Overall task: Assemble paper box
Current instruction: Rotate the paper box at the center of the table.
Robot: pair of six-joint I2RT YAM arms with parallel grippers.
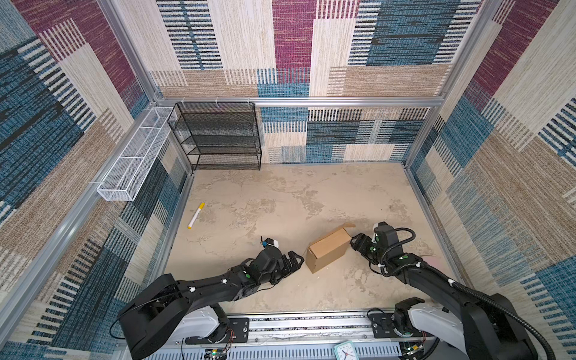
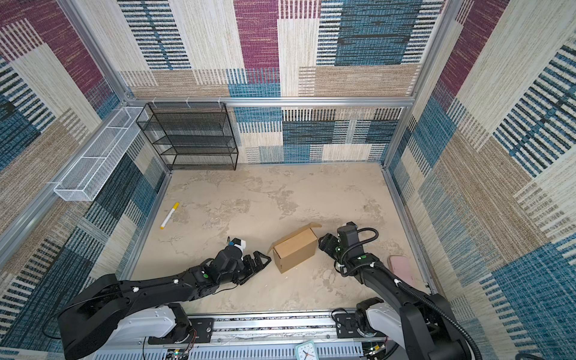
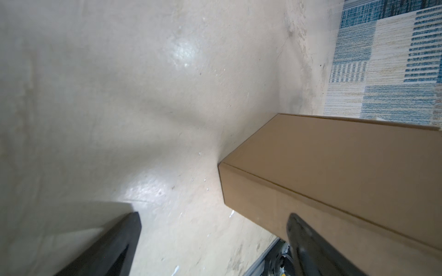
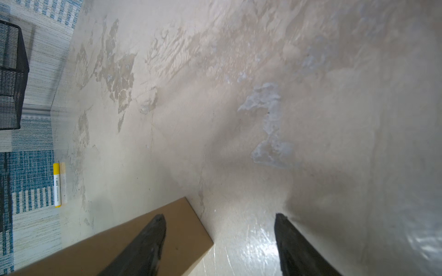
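Note:
The paper box (image 1: 328, 249) (image 2: 294, 249) is plain brown cardboard folded into a closed-sided block. It lies on the beige table between the two arms, with a loose flap (image 1: 349, 225) sticking out at its far right end. My left gripper (image 1: 299, 260) (image 3: 214, 216) is open just left of the box; one finger (image 3: 301, 234) sits in front of the box's side (image 3: 334, 167), and bare table and the box's near corner show between the fingers. My right gripper (image 1: 355, 241) (image 4: 219, 217) is open at the box's right end, with one finger (image 4: 153, 234) over a cardboard panel (image 4: 189, 236).
A yellow-capped marker (image 1: 195, 215) lies at the table's left. A black mesh shelf (image 1: 218, 137) stands at the back left, and a white mesh basket (image 1: 131, 159) hangs on the left wall. A pink object (image 2: 402, 268) lies by the right wall. A small clock (image 1: 345, 350) sits at the front rail.

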